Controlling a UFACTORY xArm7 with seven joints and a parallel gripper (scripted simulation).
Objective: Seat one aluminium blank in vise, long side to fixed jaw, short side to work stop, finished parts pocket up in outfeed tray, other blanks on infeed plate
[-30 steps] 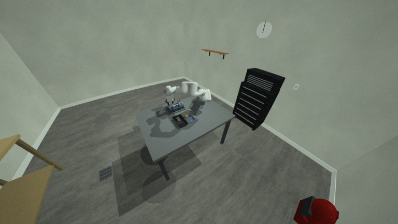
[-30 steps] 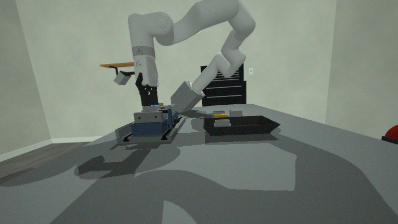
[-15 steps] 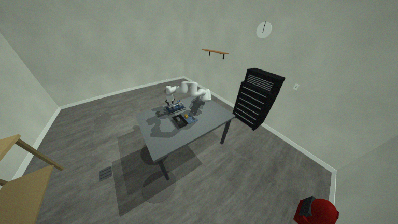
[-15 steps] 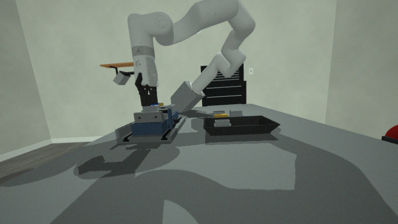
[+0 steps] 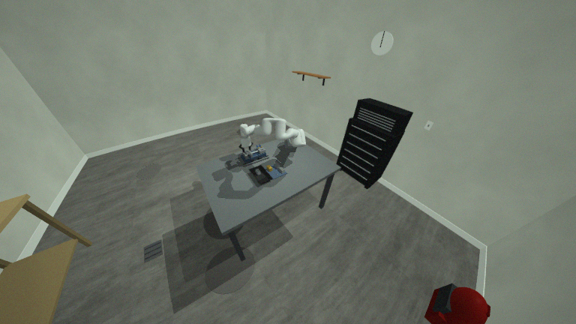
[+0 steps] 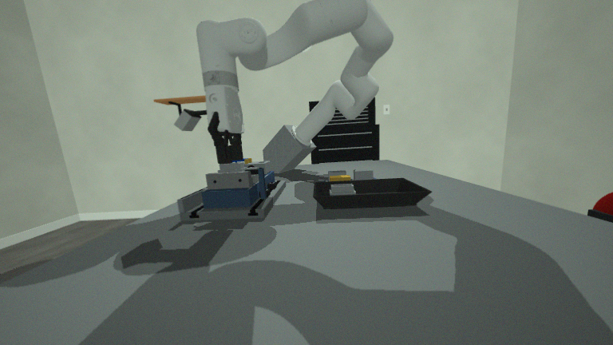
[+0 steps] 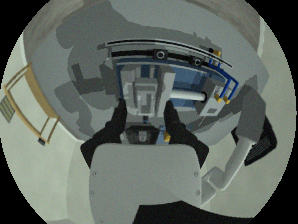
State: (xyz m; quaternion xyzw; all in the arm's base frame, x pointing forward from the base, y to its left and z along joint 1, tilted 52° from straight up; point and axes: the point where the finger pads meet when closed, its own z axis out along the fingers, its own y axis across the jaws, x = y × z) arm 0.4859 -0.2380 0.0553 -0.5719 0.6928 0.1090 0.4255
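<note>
1. Grey table [image 6: 471, 239] fills the exterior view, with a black cabinet [image 6: 347, 141] against the back wall.
2. On the table stands the blue vise [image 6: 227, 197]. To its right is the black tray [image 6: 385, 195].
3. A grey piece [image 6: 342, 188] lies in the tray. Whether its pocket faces up cannot be told.
4. Behind the tray sit a brass blank [image 6: 339, 177] and a grey blank [image 6: 363, 174]. They appear to be on the infeed plate [image 5: 280, 173], which the tray mostly hides in the exterior view.
5. The arm [image 6: 274, 47] bends over the vise, and the gripper [image 6: 227, 157] points straight down at the top of it.
6. In the wrist view a pale block [image 7: 148, 96] lies in the vise opening, and the dark fingers straddle it.
7. The fingers are spread partway and grasp nothing. Whether they touch the block cannot be told.
8. Whether that block is a finished part or an aluminium blank is too small to tell.
9. The step in hand looks like a grasp on the block in the vise, with the fingers placed around it but not clenched.
10. The next move likely calls for a small descent, if any is needed, so the pads meet the block's sides.
11. It then calls for an even squeeze and a straight lift, so the block does not scrape the jaws or the work stop.
</note>
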